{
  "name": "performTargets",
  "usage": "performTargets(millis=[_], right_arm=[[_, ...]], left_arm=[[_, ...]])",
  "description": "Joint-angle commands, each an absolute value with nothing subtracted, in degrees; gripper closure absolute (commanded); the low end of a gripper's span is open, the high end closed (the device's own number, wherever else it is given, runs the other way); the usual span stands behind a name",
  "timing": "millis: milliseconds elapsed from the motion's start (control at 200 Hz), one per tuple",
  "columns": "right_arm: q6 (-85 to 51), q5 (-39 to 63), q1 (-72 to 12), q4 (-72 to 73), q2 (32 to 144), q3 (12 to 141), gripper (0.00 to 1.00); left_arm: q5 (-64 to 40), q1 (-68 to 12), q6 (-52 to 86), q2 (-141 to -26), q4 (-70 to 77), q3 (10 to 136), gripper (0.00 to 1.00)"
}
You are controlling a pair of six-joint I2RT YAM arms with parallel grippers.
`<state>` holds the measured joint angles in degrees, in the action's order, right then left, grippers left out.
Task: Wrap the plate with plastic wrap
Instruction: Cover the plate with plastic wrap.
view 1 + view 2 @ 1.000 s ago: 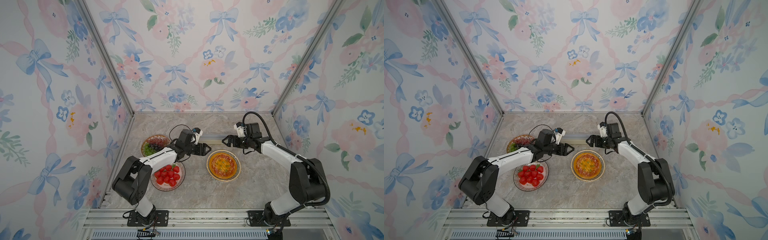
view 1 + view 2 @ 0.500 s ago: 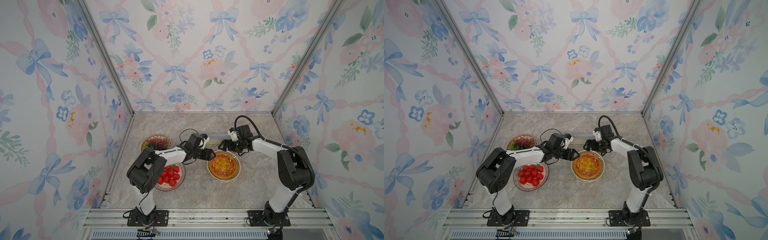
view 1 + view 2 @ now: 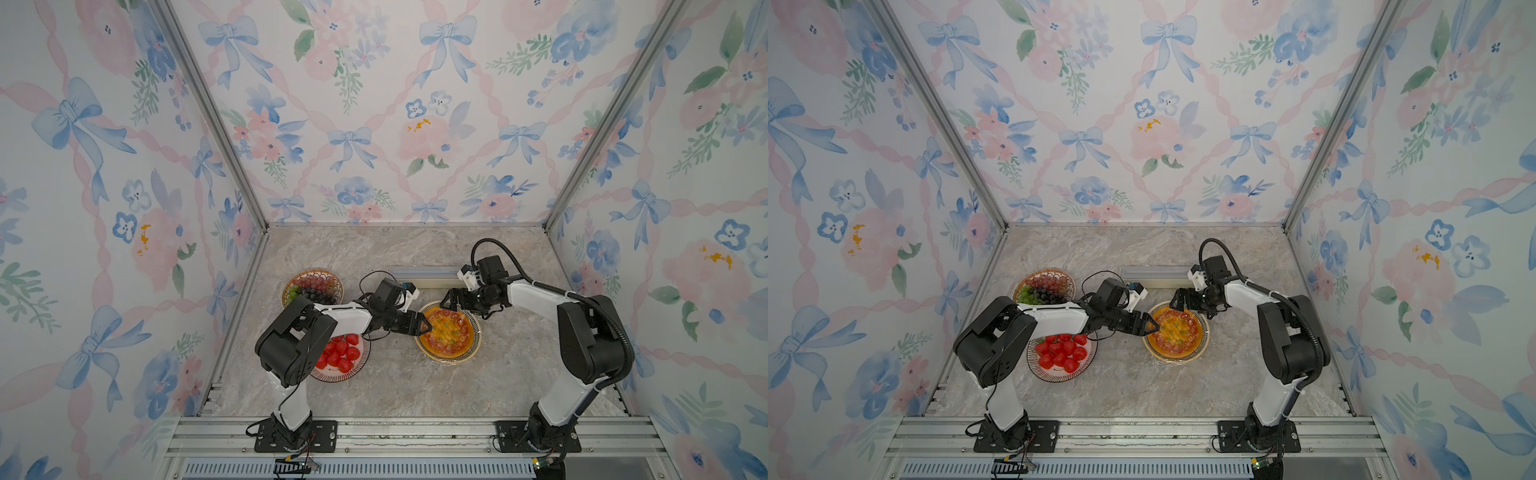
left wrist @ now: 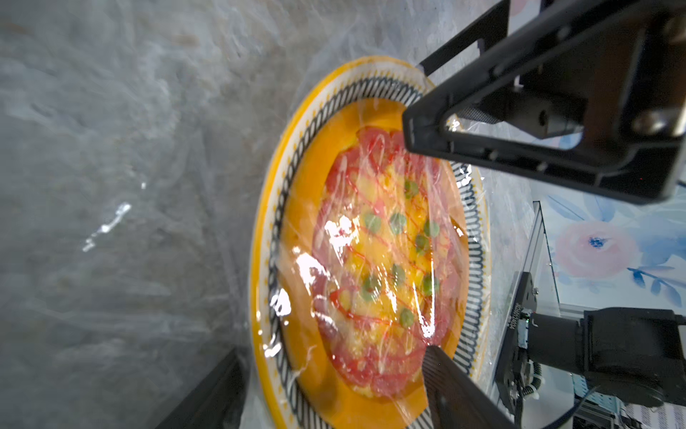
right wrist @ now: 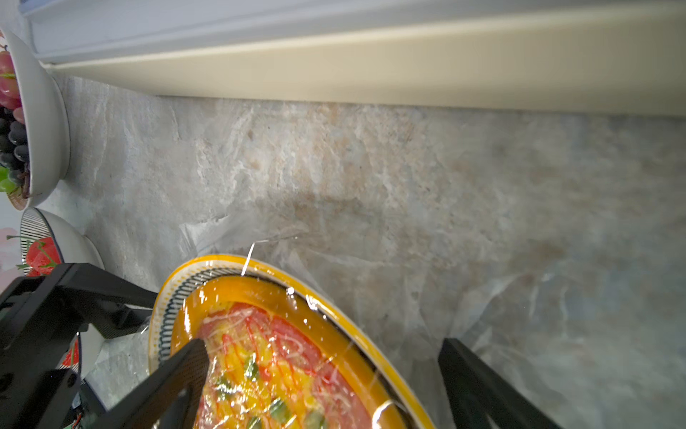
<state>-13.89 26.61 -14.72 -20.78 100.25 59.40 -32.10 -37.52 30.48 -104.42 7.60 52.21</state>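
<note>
The plate (image 3: pixel 449 360) has a yellow rim and holds pizza-like food, and it shows in both top views (image 3: pixel 1177 360). Clear crinkly plastic wrap (image 4: pixel 371 241) lies over it and spreads onto the table (image 5: pixel 371 267). My left gripper (image 3: pixel 426 326) is open at the plate's left edge. Its jaws straddle the rim (image 4: pixel 260 241), one finger outside on the table (image 4: pixel 208 397) and one over the food. My right gripper (image 3: pixel 449 300) is open at the plate's far edge. It straddles the rim (image 5: pixel 334 308) the same way. The cream wrap box (image 3: pixel 424 276) lies just behind the plate.
A plate of grapes (image 3: pixel 287 291) sits at the back left. A plate of strawberries (image 3: pixel 332 377) sits at the front left, partly under my left arm. The long box (image 5: pixel 371 74) runs close behind my right gripper. My two grippers are close together over the plate (image 4: pixel 519 141).
Both arms have come down and inward from beside the box to the plate's rim. Both came from further back. Both stayed open.
</note>
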Motion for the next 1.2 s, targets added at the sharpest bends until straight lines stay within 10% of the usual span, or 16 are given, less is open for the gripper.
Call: performTargets(millis=[0, 585, 1195], right_arm=[[-14.03, 29.35, -14.30, -23.07, 97.55, 57.42, 0.01], [-22.23, 42.62, -5.95, -12.91, 90.26, 46.32, 0.11], [-20.64, 23.07, -12.38, -41.23, 73.92, 48.58, 0.02]], left_arm=[[-35.23, -37.83, 32.90, -102.65, 10.64, 50.29, 0.24], [-40.43, -38.45, 38.56, -104.20, 19.23, 49.39, 0.29], [-31.63, -33.16, 36.36, -99.36, 15.83, 45.36, 0.30]])
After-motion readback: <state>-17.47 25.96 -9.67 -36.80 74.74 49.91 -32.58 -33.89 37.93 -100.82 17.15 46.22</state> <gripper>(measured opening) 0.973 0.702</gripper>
